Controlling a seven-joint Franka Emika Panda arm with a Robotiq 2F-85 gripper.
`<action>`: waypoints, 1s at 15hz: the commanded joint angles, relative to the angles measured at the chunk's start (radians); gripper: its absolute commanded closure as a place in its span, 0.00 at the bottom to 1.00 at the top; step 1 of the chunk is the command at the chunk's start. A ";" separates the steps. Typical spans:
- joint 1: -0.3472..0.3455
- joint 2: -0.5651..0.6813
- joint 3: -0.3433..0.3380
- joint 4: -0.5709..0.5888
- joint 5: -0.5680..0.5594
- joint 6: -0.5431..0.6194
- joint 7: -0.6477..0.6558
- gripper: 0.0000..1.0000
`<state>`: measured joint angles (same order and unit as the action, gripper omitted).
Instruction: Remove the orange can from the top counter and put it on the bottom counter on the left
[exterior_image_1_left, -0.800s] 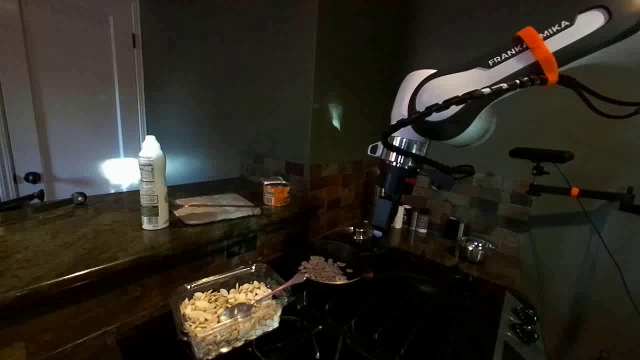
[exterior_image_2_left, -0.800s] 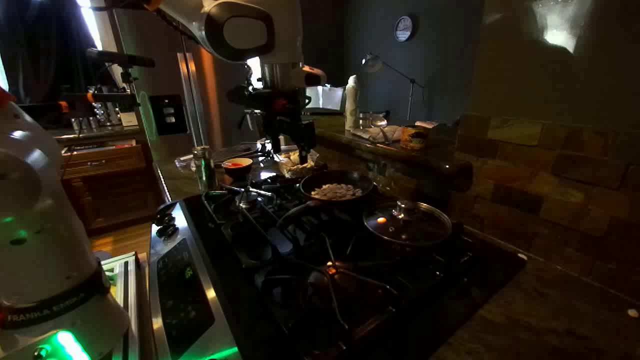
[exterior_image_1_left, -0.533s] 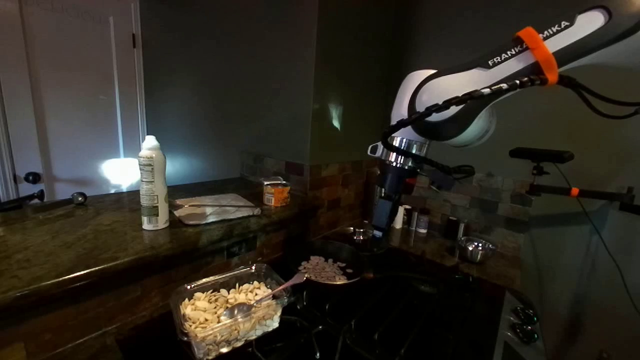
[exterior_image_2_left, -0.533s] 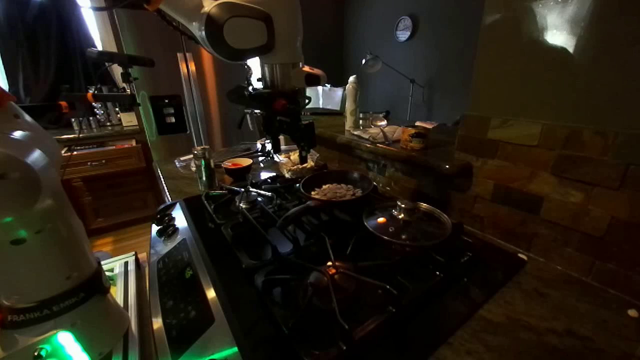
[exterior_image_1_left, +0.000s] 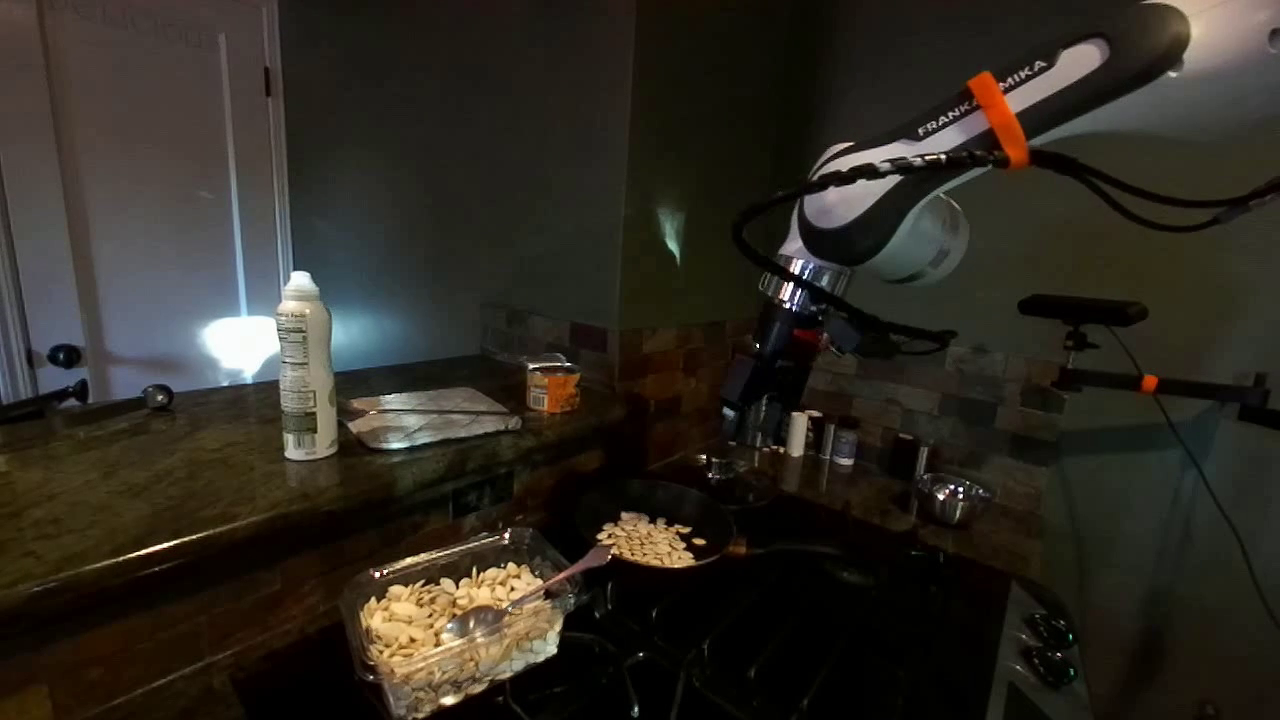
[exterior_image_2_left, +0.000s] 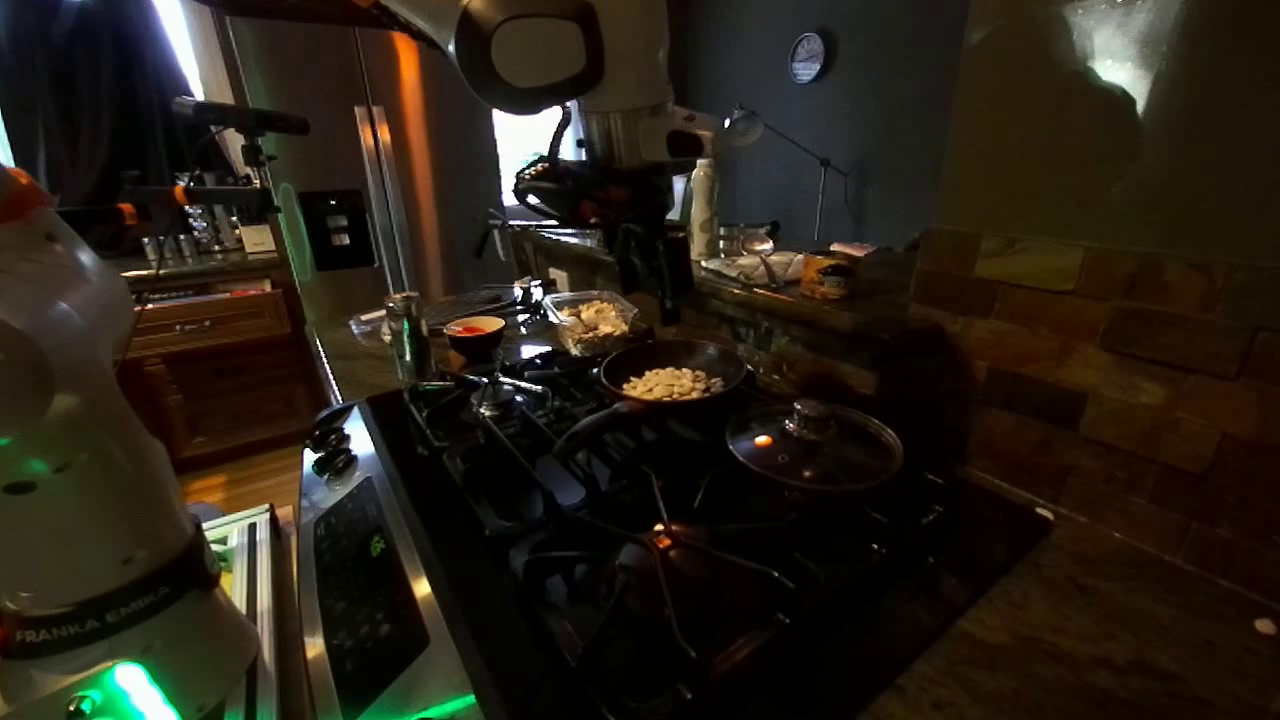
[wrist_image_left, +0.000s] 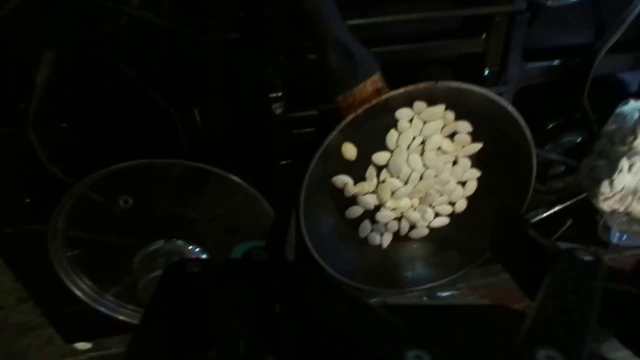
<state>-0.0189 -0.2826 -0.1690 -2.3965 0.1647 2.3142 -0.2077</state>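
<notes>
Well apart, orange can (exterior_image_1_left: 553, 389), hand (exterior_image_1_left: 750, 428) seemingly spread

I'd call the top counter (exterior_image_1_left: 150, 475) polished stone, glossiest along its rounded front edge. Near that edge the bottle (exterior_image_1_left: 308, 385) looks smooth; the orange can (exterior_image_1_left: 553, 390), toward the corner by the rough, matt wall tiles (exterior_image_2_left: 1130, 400), has a metallic-looking top. Lower down, the tub (exterior_image_1_left: 521, 545) is clear, shiny plastic, the spoon (exterior_image_1_left: 527, 596) metal, the pan (wrist_image_left: 420, 265) smooth with a faint sheen, the lid (exterior_image_2_left: 830, 460) glass with a shiny knob (exterior_image_2_left: 810, 420).
</notes>
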 joint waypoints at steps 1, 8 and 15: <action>-0.039 0.140 -0.016 0.176 0.071 0.017 0.090 0.00; -0.050 0.388 0.034 0.550 0.178 0.038 0.382 0.00; -0.053 0.427 0.065 0.611 0.172 0.039 0.433 0.00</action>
<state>-0.0621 0.1278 -0.1163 -1.8122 0.3365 2.3455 0.1466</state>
